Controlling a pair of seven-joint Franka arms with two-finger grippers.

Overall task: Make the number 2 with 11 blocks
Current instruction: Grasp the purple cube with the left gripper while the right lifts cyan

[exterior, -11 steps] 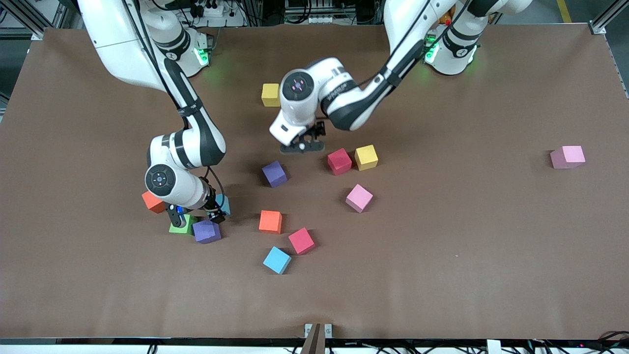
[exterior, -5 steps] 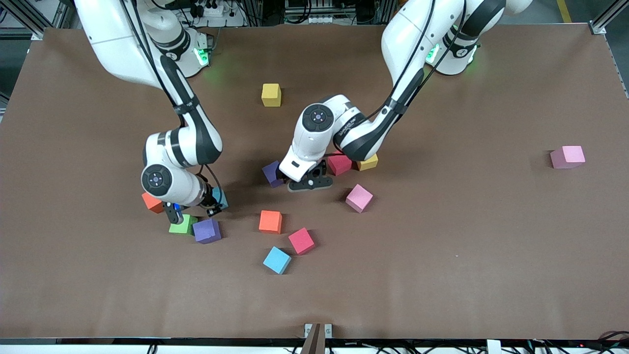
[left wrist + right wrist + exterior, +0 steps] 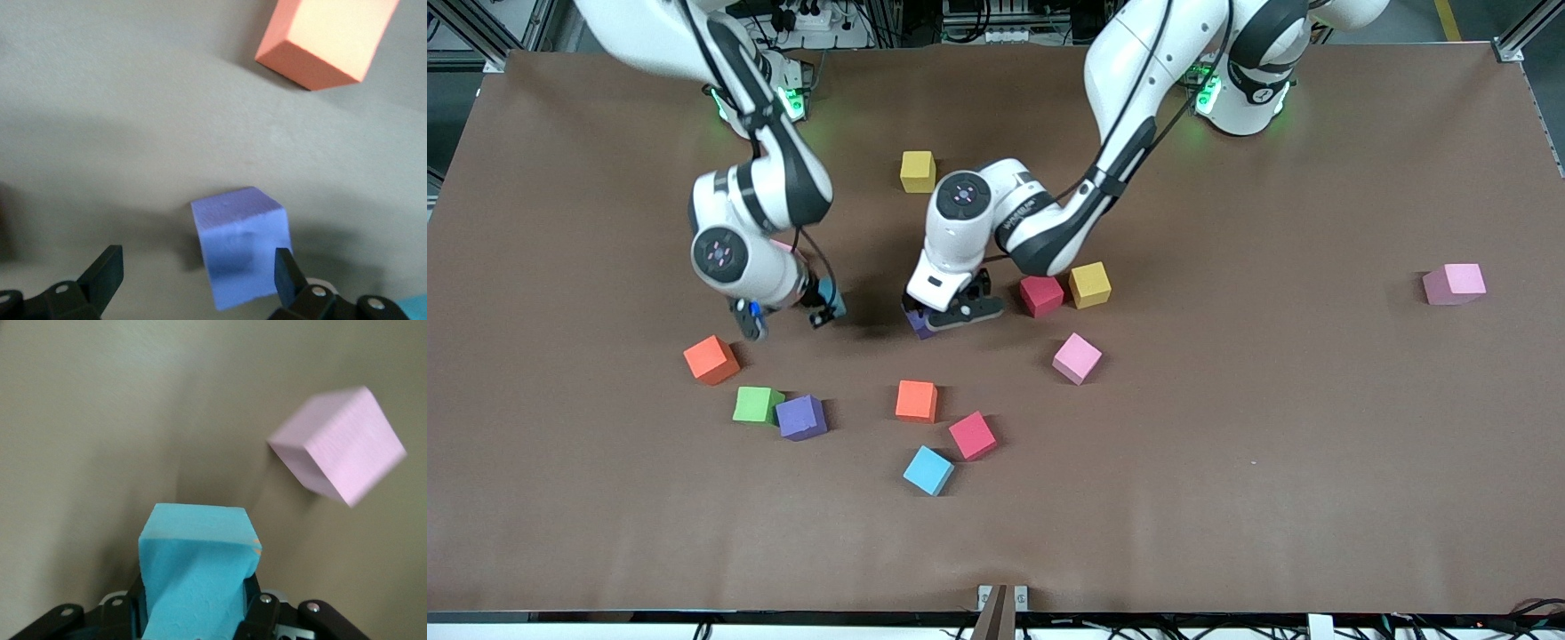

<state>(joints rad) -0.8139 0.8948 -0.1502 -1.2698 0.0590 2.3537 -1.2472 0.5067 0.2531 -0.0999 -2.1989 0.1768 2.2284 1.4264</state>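
My right gripper (image 3: 818,308) is shut on a light blue block (image 3: 197,567), held up above the table (image 3: 1227,444); that block also shows beside the wrist (image 3: 831,294). A pink block (image 3: 339,444) lies on the table beneath it. My left gripper (image 3: 198,270) is open and still above a purple block (image 3: 241,253), which sits close to one fingertip (image 3: 285,270). Under that hand only a corner of this purple block (image 3: 919,325) shows. An orange block (image 3: 327,40) lies near it. The blocks lie scattered; no number 2 shows.
Loose blocks: yellow (image 3: 918,171), red (image 3: 1041,295) beside yellow (image 3: 1090,284), pink (image 3: 1077,358), orange (image 3: 916,401), red (image 3: 972,435), light blue (image 3: 928,470), green (image 3: 757,404) touching purple (image 3: 801,417), orange (image 3: 711,359). A pink one (image 3: 1454,284) sits alone toward the left arm's end.
The right gripper has shut on the light blue block and lifted it away from the green and purple pair, toward the robots' bases. The left gripper came down toward the purple block.
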